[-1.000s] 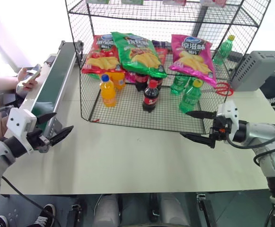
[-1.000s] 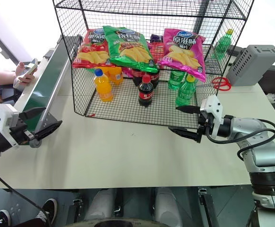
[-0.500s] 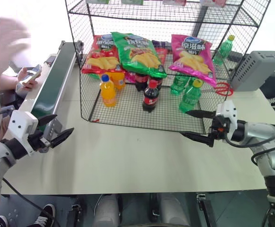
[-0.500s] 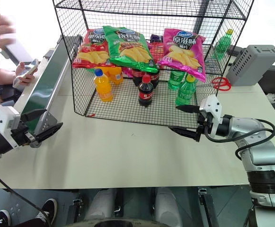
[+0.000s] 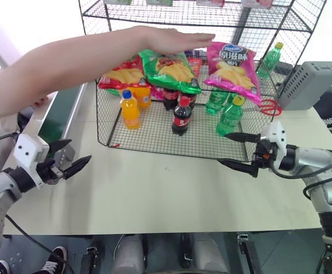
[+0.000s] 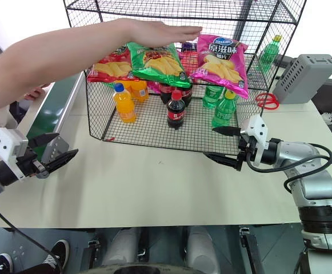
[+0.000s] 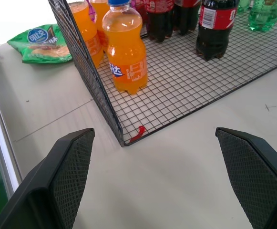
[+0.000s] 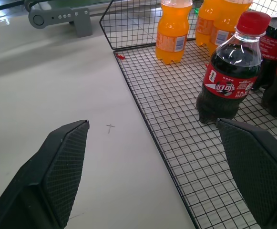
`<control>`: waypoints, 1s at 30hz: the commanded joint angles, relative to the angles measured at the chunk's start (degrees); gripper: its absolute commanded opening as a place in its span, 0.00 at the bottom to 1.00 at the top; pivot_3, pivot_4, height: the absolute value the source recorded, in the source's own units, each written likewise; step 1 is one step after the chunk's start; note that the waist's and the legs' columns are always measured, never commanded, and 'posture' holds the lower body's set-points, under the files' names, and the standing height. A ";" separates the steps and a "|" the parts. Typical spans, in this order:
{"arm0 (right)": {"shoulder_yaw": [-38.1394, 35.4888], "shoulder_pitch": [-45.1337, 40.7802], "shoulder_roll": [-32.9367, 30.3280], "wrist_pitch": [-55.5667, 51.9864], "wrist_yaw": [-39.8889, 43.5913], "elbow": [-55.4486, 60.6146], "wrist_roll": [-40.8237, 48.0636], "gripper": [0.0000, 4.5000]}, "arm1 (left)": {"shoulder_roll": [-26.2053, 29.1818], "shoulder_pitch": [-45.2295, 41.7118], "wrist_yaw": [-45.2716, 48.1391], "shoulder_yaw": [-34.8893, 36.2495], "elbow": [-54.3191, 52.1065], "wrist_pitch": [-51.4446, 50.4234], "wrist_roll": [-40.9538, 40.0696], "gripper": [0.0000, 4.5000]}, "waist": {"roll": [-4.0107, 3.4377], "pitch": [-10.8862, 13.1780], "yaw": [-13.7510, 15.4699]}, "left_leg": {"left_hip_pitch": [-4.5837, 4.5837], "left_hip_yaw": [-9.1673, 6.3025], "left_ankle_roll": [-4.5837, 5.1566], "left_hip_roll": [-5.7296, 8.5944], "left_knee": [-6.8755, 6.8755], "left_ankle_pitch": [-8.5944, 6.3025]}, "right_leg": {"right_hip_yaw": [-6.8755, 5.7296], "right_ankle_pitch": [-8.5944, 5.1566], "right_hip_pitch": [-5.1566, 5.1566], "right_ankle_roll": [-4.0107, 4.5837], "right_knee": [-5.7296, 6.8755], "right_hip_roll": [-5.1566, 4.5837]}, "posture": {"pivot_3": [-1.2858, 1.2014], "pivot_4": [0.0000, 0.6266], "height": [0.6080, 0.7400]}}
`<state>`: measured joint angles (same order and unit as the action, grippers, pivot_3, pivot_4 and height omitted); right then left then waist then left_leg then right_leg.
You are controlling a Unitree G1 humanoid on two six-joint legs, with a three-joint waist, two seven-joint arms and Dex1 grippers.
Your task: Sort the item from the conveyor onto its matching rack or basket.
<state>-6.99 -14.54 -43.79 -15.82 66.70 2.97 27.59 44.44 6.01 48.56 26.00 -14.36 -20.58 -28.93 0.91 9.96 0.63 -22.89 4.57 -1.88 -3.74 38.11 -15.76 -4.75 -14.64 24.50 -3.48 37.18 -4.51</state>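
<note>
Risk of striking the person's arm [image 5: 91, 57] stretched over the conveyor [image 5: 57, 111] toward the magenta chip bag [image 5: 232, 67] on the rack [image 5: 154, 137] at the desk's far edge, with left gripper [image 5: 68, 157] and right gripper [image 5: 237, 151] both spread empty.

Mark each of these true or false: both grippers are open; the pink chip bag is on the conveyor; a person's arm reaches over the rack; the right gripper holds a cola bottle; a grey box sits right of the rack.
1. Both the left gripper and the right gripper are open. True.
2. The pink chip bag is on the conveyor. False: it lies in the rack.
3. A person's arm reaches over the rack. True.
4. The right gripper holds a cola bottle. False: it is empty, and the bottle stands in the rack.
5. A grey box sits right of the rack. True.
</note>
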 commanded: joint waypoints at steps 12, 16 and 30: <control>-0.50 -1.50 0.34 0.95 -0.23 0.18 -0.09 0.99 | 0.37 -0.20 0.30 0.89 -0.56 1.20 0.34 0.96 | 0.00 0.00 -0.01 | 0.00 0.00 0.00 0.00 0.00 0.00 | 0.00 0.00 0.00 0.00 0.00 0.00 | 0.52 0.24 1.00; -0.50 -1.56 0.48 0.47 -0.11 0.25 0.33 0.99 | 0.30 -0.15 0.26 0.91 -0.70 1.13 0.30 0.96 | 0.00 0.00 0.00 | 0.00 0.00 0.00 0.00 0.00 0.00 | 0.00 0.00 0.00 0.00 0.00 0.00 | 0.52 0.24 1.00; -0.34 -1.75 0.55 0.39 -0.23 0.64 0.22 0.99 | 0.40 -0.17 0.39 0.99 -0.90 0.90 0.04 0.96 | 0.00 0.00 -0.01 | 0.00 0.00 0.00 0.00 0.00 0.00 | 0.00 0.00 0.00 0.00 0.00 0.00 | 0.52 0.24 1.00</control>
<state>-6.93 -15.21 -43.54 -15.92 66.52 2.54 27.24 44.44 6.06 48.63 25.99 -14.37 -20.52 -28.60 0.91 9.96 0.62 -22.89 4.57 -1.87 -3.74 38.11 -15.76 -4.75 -14.64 24.50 -3.48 37.19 -4.51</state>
